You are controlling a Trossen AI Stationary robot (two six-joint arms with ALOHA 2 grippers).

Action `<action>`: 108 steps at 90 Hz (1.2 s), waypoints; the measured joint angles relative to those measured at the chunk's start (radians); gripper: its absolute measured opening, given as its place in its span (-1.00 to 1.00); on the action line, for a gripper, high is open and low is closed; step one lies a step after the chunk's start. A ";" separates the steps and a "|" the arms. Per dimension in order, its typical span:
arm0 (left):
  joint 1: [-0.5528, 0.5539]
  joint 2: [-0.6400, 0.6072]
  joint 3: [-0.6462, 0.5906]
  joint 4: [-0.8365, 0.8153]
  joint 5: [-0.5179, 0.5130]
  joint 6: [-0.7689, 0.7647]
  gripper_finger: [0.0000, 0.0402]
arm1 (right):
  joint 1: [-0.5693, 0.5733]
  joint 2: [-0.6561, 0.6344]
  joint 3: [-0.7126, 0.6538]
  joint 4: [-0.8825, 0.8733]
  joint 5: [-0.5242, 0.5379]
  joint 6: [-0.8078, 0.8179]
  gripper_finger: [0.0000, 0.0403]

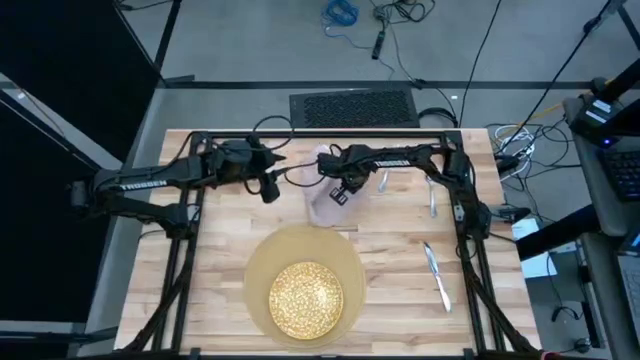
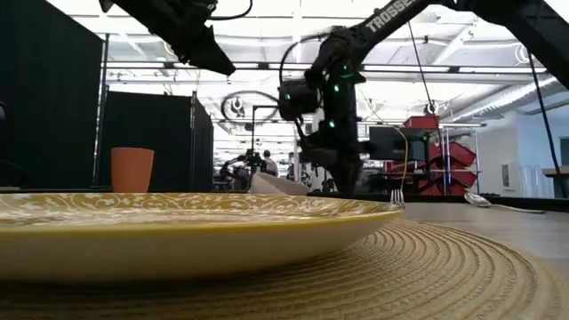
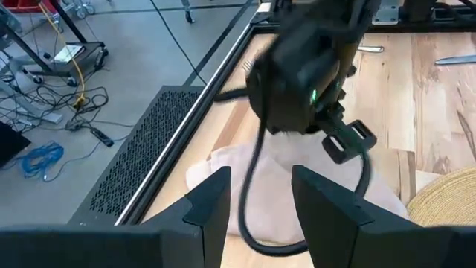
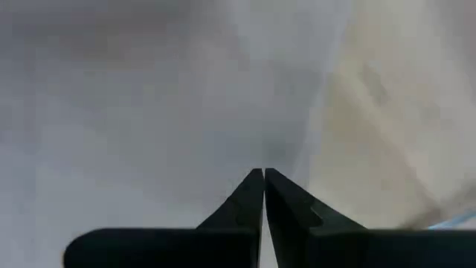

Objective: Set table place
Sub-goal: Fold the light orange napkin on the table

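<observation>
Here the right gripper [image 1: 338,193], pinched closed, points down onto the napkin [image 1: 325,205].

- Your high view looks straight down on the table [image 1: 400,250].
- Your low view sits beside the plate [image 2: 178,218], facing the room; both share it.

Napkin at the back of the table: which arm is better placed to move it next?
Right, probably. Its end effector is shut and down on the napkin, while the left end effector hovers open above it, holding nothing.
</observation>
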 joint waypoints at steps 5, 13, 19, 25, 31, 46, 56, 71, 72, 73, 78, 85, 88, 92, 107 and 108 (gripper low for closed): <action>0.000 0.000 0.000 -0.002 0.000 0.000 -0.35 | 0.000 -0.019 0.028 0.003 0.001 -0.010 -1.00; 0.000 0.000 0.000 -0.002 0.000 0.010 -0.35 | 0.002 -0.036 0.066 -0.001 0.000 -0.028 -1.00; 0.000 0.000 0.000 -0.001 0.000 0.015 -0.35 | 0.001 -0.044 0.088 0.001 -0.001 -0.046 -1.00; 0.000 0.000 0.000 -0.002 0.000 0.015 -0.35 | 0.001 -0.046 0.091 0.020 -0.006 -0.063 -1.00; 0.000 0.000 0.000 -0.004 0.000 0.014 -0.35 | 0.001 -0.035 0.091 0.039 -0.012 -0.078 -1.00; -0.011 0.000 0.000 -0.004 0.000 0.014 -0.35 | 0.001 -0.024 0.090 0.138 -0.017 -0.123 -0.97; -0.019 0.000 0.000 -0.004 0.000 0.014 -0.35 | 0.001 -0.024 0.090 0.194 -0.072 -0.136 -0.86; -0.026 0.000 0.000 -0.003 0.000 0.015 -0.35 | -0.005 -0.024 0.090 0.244 -0.092 -0.145 -0.57; -0.026 0.000 0.000 -0.003 0.000 0.015 -0.35 | -0.006 -0.024 0.090 0.246 -0.092 -0.145 -0.55; -0.026 0.000 0.000 -0.003 0.000 0.015 -0.35 | -0.007 -0.024 0.090 0.247 -0.092 -0.145 -0.53; -0.026 0.000 0.000 -0.001 0.000 0.015 -0.35 | -0.008 -0.018 0.090 0.250 -0.091 -0.138 -0.42; -0.026 0.000 0.000 -0.005 0.000 0.015 -0.35 | -0.013 -0.005 0.091 0.256 -0.093 -0.132 -0.27; -0.026 0.000 0.000 -0.005 0.000 0.015 -0.35 | -0.014 0.005 0.091 0.257 -0.093 -0.127 -0.21; -0.026 0.000 0.000 -0.004 0.000 0.015 -0.35 | -0.017 0.015 0.091 0.270 -0.093 -0.116 -0.13; -0.026 0.000 0.000 -0.014 0.000 0.015 -0.35 | -0.030 0.051 0.091 0.255 -0.089 -0.112 0.10; -0.026 0.000 0.000 -0.015 0.000 0.015 -0.35 | -0.031 0.052 0.091 0.253 -0.089 -0.111 0.11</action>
